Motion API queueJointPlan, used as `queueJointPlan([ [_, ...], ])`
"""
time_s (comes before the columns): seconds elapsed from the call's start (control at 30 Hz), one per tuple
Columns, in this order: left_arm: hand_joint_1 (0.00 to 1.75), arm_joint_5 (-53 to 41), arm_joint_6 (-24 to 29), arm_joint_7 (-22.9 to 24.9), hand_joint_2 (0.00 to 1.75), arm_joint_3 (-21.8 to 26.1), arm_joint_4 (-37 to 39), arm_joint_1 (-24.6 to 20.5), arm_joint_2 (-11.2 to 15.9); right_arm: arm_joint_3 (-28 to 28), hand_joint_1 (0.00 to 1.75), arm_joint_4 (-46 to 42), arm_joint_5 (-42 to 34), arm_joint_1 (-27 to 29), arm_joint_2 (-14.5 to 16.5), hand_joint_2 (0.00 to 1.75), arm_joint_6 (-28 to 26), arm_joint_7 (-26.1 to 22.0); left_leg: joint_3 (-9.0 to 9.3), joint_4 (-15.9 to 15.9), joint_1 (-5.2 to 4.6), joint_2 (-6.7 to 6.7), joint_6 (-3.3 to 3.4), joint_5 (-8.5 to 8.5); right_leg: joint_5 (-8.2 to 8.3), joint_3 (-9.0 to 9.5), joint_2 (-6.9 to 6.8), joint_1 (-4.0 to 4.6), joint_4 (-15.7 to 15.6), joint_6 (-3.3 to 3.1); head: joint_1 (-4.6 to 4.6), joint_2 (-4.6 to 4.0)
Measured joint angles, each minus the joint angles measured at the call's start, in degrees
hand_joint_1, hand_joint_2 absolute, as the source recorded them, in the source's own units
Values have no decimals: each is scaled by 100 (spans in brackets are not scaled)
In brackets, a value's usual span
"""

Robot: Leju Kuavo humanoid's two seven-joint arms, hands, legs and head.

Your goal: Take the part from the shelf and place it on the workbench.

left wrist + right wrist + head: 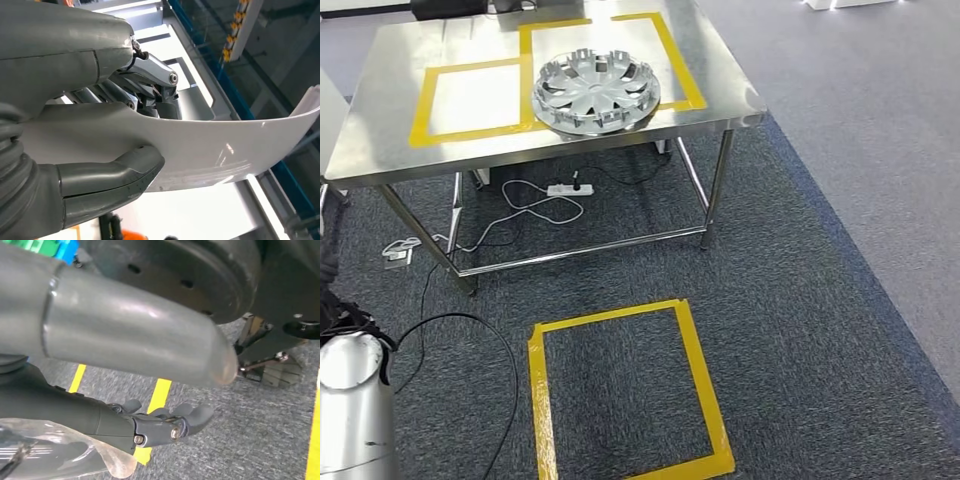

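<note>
Workbench [410, 140]: stainless steel, across the upper left and centre of the head view; yellow tape squares [475, 100] marked on its top.
Floor [803, 300]: grey carpet, with one more yellow tape square [626, 390] at lower centre of the head view.
Under the bench: white power strip [569, 188] and loose cables [509, 215] lay on the carpet.
Hubcap [595, 92]: silver, lay flat on the bench top, overlapping the tape between two squares, upper centre of the head view.
Part [226, 150]: white curved panel, crossed the left wrist view from centre to the right edge; gripped at one end, not on the bench.
Left hand [124, 145]: closed on the white panel, thumb [128, 175] pressed on one face, fingers [158, 95] on the other.
Right hand [166, 425]: hung above the carpet, fingers [196, 416] slightly curled and apart, nothing held.
Left arm [354, 410]: silver forearm at the lower left corner of the head view.
</note>
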Motion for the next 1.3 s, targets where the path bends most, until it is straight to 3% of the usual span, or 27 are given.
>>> queueJointPlan([
  [0.07, 175, -1, -59, 69, 175, -39, 9, -9, 27, 2, 0, -3, -5, -9, 9, 0, -37, 31, -58, 159, -16, 188, -64, -114, 9, 44, -98, -20, -36, -58, -37, 0],
  [0.13, 175, 68, -225, 174, 175, -97, 14, -28, 63, 2, 0, -4, -6, 1, 9, 0, -67, 64, -317, 748, -20, 518, -125, -423, -1, 82, -195, -26, -53, -105, -79, 0],
  [0.2, 175, 197, -473, 282, 175, -155, 32, -19, 106, 3, 0, -3, -4, 17, 10, 0, -70, 87, -660, 1454, 13, 651, -169, -684, -21, 98, -284, -19, -52, -118, -88, 0],
  [0.23, 175, 268, -600, 328, 175, -180, 45, -9, 129, 5, 0, -3, -2, 22, 10, 0, -69, 91, -731, 1593, 25, 665, -179, -677, -30, 106, -323, -18, -51, -116, -89, 0],
  [0.27, 175, 327, -709, 357, 175, -203, 55, -3, 153, 6, 0, -2, 1, 23, 10, 0, -69, 93, -686, 1493, 33, 668, -180, -556, -41, 120, -351, -18, -50, -112, -90, 0],
  [0.37, 175, 421, -882, 387, 175, -256, 68, -6, 208, 9, 0, -4, 5, 8, 10, 0, -67, 91, -133, 391, 19, 677, -131, -37, -87, 182, -396, -10, -50, -68, -88, 0],
  [0.43, 175, 436, -922, 388, 175, -283, 74, -11, 231, 10, 0, -4, 7, -2, 10, 0, -62, 91, 56, 7, -10, 681, -82, 11, -103, 182, -407, 2, -56, -10, -84, 0],
  [0.57, 175, 484, -1039, 390, 175, -330, 84, -20, 254, 16, 0, -4, 14, -8, 10, 0, -48, 87, 114, -104, 7, 681, 36, 1, -192, 148, -423, 14, 4, 105, -68, 0],
  [0.6, 175, 514, -1091, 390, 175, -351, 86, -27, 252, 21, 0, -4, 18, -11, 10, 0, -43, 85, 140, -138, 21, 686, 68, 9, -310, 42, -426, 18, 214, 119, -57, 0],
  [0.67, 175, 557, -1178, 391, 175, -400, 102, -34, 239, 35, 0, -4, 28, -9, 10, 0, -31, 83, 153, -151, 19, 694, 110, 3, -636, -354, -431, 21, 957, 130, -36, 0],
  [0.7, 175, 566, -1213, 389, 175, -424, 116, -32, 233, 44, 0, -4, 33, -4, 10, 0, -22, 82, 154, -149, 11, 694, 120, -3, -745, -561, -432, 21, 1321, 135, -32, 0],
  [0.73, 175, 569, -1245, 383, 175, -451, 133, -30, 225, 53, 0, -4, 38, -1, 10, 0, -14, 80, 160, -147, 2, 692, 129, -11, -754, -698, -431, 22, 1522, 137, -31, 0],
  [0.77, 175, 572, -1278, 375, 175, -480, 147, -30, 220, 63, 0, -4, 44, 0, 10, 0, -7, 79, 170, -144, -4, 688, 132, -21, -647, -728, -432, 23, 1502, 132, -30, 0],
  [0.8, 175, 576, -1314, 364, 175, -508, 158, -32, 219, 74, 0, -4, 51, -1, 10, 0, -2, 77, 186, -138, -8, 684, 129, -36, -437, -639, -432, 23, 1240, 119, -30, 0],
  [0.83, 175, 585, -1349, 351, 175, -531, 164, -37, 218, 87, 0, -4, 58, -3, 10, 0, -4, 77, 201, -127, -9, 681, 118, -56, -196, -469, -433, 24, 832, 102, -29, 0],
  [0.9, 175, 611, -1412, 332, 175, -557, 169, -58, 220, 108, 0, -4, 72, -10, 10, 0, -15, 82, 201, -86, -31, 676, 68, -101, 58, -142, -429, 34, 153, 62, -32, 0],
  [0.93, 175, 623, -1431, 324, 175, -563, 172, -70, 221, 115, 0, -4, 77, -10, 10, 0, -21, 85, 193, -69, -40, 674, 41, -113, 77, -62, -423, 42, 4, 45, -35, 0],
  [1.07, 175, 634, -1451, 305, 175, -593, 183, -90, 222, 134, 0, -4, 79, 0, 44, 0, -67, 125, 166, 15, -28, 680, -60, -182, 59, -13, -415, 34, -50, -47, -40, 0],
  [1.13, 175, 643, -1451, 299, 175, -598, 187, -106, 228, 135, 0, -4, 78, -5, 78, 0, -111, 150, -44, 479, -8, 688, -129, -433, 51, 16, -421, 12, -66, -100, -43, 0],
  [1.2, 175, 652, -1452, 297, 175, -599, 199, -107, 234, 141, 0, -4, 81, -6, 91, 0, -107, 152, -423, 1236, 8, 690, -171, -726, 23, 41, -423, 13, -65, -129, -44, 0],
  [1.23, 175, 655, -1452, 297, 175, -599, 208, -99, 234, 144, 0, -4, 83, -2, 94, 0, -92, 153, -561, 1483, 13, 690, -178, -766, 9, 58, -423, 13, -65, -134, -44, 0],
  [1.27, 175, 655, -1453, 297, 175, -598, 215, -91, 234, 146, 0, -4, 83, 3, 97, 0, -83, 154, -608, 1527, 16, 690, -176, -695, -8, 80, -423, 13, -64, -136, -44, 0],
  [1.3, 175, 655, -1453, 296, 175, -598, 220, -87, 236, 147, 0, -4, 81, 7, 102, 0, -85, 157, -547, 1350, 18, 690, -166, -526, -28, 112, -422, 13, -64, -131, -43, 0],
])
